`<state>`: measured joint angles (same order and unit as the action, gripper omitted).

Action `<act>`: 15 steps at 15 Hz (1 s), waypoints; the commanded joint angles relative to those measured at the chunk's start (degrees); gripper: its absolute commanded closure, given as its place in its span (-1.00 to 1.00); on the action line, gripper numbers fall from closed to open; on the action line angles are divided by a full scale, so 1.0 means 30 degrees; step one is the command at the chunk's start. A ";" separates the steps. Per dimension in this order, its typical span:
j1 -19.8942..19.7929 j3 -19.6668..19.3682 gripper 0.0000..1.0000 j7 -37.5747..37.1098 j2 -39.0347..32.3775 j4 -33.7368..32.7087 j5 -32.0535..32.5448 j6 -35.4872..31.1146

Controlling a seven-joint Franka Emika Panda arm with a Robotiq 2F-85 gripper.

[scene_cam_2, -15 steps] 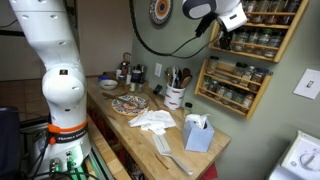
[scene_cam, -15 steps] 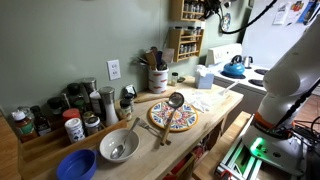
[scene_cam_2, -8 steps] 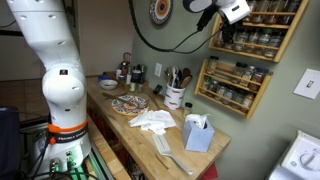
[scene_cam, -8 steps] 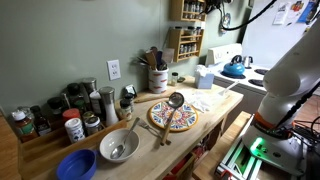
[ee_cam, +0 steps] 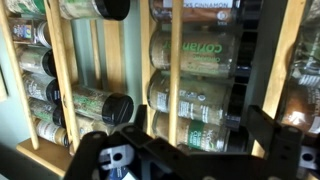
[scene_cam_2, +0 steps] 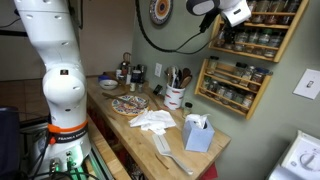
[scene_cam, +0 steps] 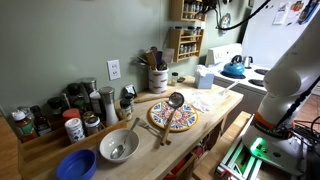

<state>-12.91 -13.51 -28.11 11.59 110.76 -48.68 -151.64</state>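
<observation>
Gripper [scene_cam_2: 226, 24] nudged up vs 1 s ago, at spice rack [scene_cam_2: 250, 62] top, over worktop's back edge; fingers [ee_cam: 262, 135] wide apart, empty; jars [ee_cam: 195, 95] ahead.

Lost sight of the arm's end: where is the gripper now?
In an exterior view the gripper is high at the wall-mounted spice rack's top corner, well above the counter; jars fill the wrist view.
</observation>
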 commanded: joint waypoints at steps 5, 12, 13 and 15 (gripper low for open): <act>0.0295 -0.0019 -1.00 0.0775 -0.1251 -0.1164 -0.1753 -0.0876; 0.0277 0.0113 -1.00 0.0767 -0.1777 -0.1327 -0.1846 -0.1148; 0.0264 0.0126 -1.00 0.0732 -0.1788 -0.1291 -0.1765 -0.1045; 0.0171 0.0170 -1.00 0.0573 -0.1684 -0.1130 -0.1229 -0.0950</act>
<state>-12.44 -13.12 -27.14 6.82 107.00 -52.44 -154.00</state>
